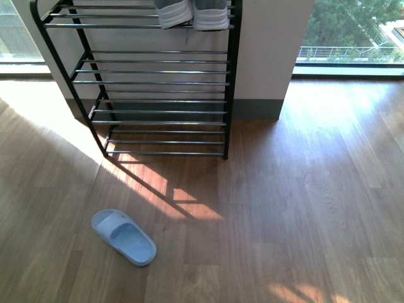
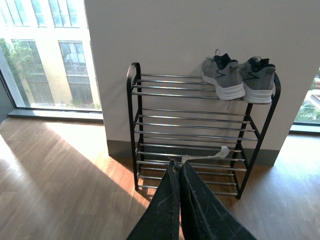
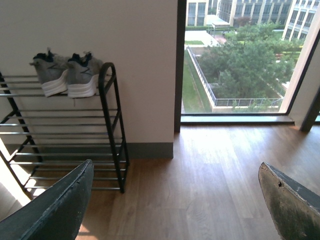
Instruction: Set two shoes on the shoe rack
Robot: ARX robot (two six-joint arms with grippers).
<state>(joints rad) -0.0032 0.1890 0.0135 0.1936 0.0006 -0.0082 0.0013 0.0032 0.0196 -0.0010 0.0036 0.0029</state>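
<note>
A pale blue slide [image 1: 124, 237] lies alone on the wood floor in front of the shoe rack [image 1: 151, 82], toward its left. Two grey sneakers [image 1: 192, 14] with white soles sit side by side on the rack's top tier at its right end; the left wrist view [image 2: 239, 78] and the right wrist view [image 3: 66, 75] show them too. My left gripper [image 2: 177, 165] is shut on something pale, held up and facing the rack [image 2: 192, 132]. My right gripper [image 3: 177, 182] is open and empty above bare floor to the right of the rack [image 3: 60, 132]. Neither arm appears in the front view.
The rack stands against a white wall pillar [image 1: 271, 50] with a grey skirting. Floor-to-ceiling windows [image 3: 240, 55] flank the pillar on both sides. Sunlit patches fall on the floor [image 1: 303, 208] by the rack.
</note>
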